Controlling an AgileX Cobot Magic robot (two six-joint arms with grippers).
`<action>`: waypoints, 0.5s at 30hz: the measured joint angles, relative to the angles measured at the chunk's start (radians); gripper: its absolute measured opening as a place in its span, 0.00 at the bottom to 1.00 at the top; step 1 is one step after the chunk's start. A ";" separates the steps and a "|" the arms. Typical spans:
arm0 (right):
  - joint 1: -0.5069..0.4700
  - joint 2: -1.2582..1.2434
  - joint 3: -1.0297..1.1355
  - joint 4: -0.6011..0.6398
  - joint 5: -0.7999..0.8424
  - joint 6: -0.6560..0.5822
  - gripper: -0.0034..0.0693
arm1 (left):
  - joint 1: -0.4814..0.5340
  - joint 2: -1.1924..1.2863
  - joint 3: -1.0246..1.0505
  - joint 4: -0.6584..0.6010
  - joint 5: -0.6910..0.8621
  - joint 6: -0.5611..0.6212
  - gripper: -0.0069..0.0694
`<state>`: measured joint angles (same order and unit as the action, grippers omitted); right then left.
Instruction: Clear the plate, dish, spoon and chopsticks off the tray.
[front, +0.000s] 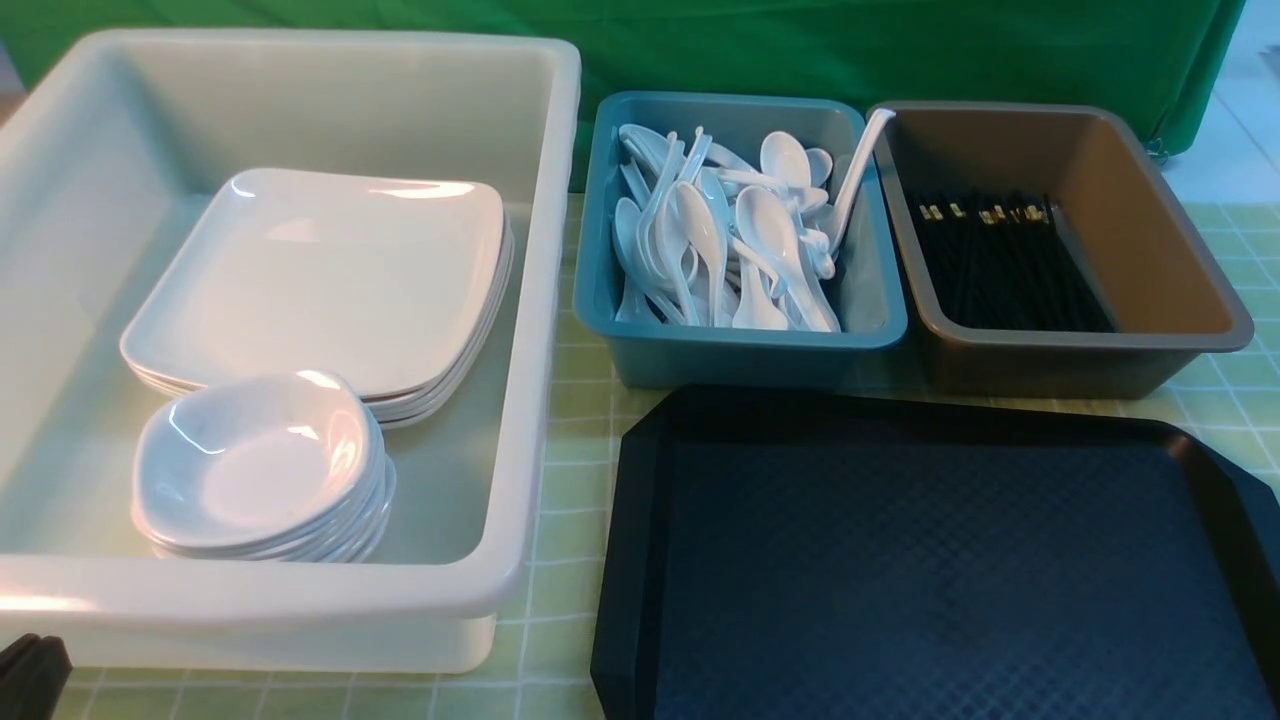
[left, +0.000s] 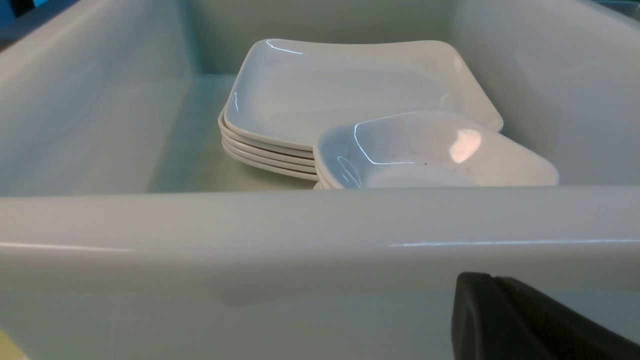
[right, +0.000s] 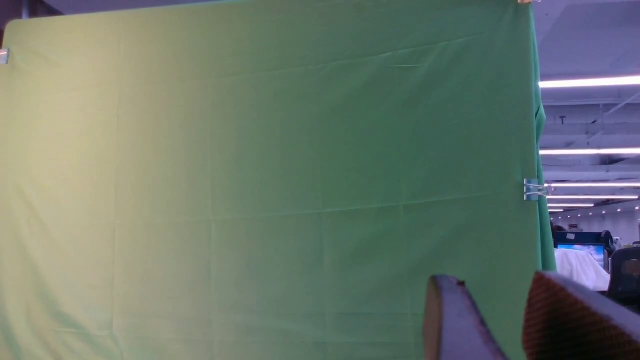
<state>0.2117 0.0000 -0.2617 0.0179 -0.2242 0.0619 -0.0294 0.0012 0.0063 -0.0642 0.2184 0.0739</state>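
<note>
The black tray (front: 940, 560) sits bare near the robot; the left gripper (left: 492, 287) rests closed and empty, the right gripper's (right: 492, 310) jaws stand parted, gripping nothing.

Gloss against matt, we're seeing.
Our plate (front: 320, 275) gleams glossy white; the tray (front: 930, 560) looks matt, diamond-textured black plastic.
</note>
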 joint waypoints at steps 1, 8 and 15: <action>0.000 0.000 0.000 0.000 0.000 -0.013 0.35 | 0.000 0.000 0.000 0.000 0.000 0.000 0.07; -0.064 0.001 0.022 0.000 0.205 -0.220 0.36 | 0.000 0.000 0.000 0.000 0.000 0.000 0.07; -0.222 0.001 0.249 -0.003 0.353 -0.263 0.37 | 0.000 0.000 0.000 0.000 0.000 0.007 0.07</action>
<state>-0.0101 0.0012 -0.0131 0.0146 0.1291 -0.2014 -0.0294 0.0012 0.0063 -0.0642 0.2187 0.0812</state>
